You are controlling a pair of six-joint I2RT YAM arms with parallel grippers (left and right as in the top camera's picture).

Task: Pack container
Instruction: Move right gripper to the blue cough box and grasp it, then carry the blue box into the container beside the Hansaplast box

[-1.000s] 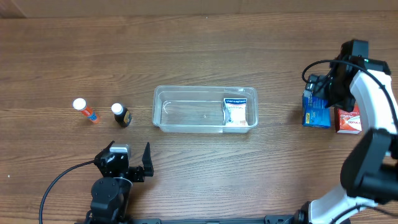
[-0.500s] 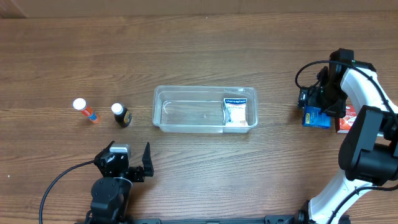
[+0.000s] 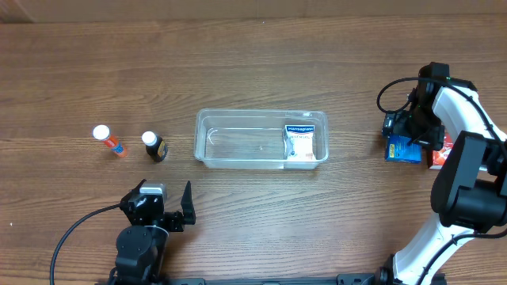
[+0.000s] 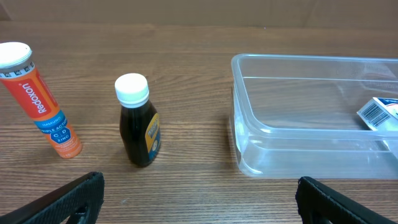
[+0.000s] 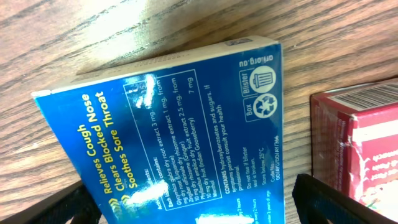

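The clear plastic container [image 3: 238, 144] lies mid-table with a white and blue packet [image 3: 299, 142] in its right end; it also shows in the left wrist view [image 4: 292, 146]. My right gripper [image 3: 402, 133] is at the far right, low over a blue box [image 3: 404, 150]. In the right wrist view its open fingers [image 5: 193, 196] straddle the blue box [image 5: 174, 124], with a gap on the right side. My left gripper [image 3: 169, 212] is open and empty near the front edge [image 4: 199, 190], apart from everything.
A red box [image 3: 444, 152] lies right beside the blue box [image 5: 360, 143]. An orange tube [image 3: 108, 141] [image 4: 40, 99] and a dark bottle with a white cap [image 3: 154, 146] [image 4: 138, 121] stand left of the container.
My right gripper has come down from above the boxes onto the blue box. It has hardly moved in the last half second. The left arm is still.
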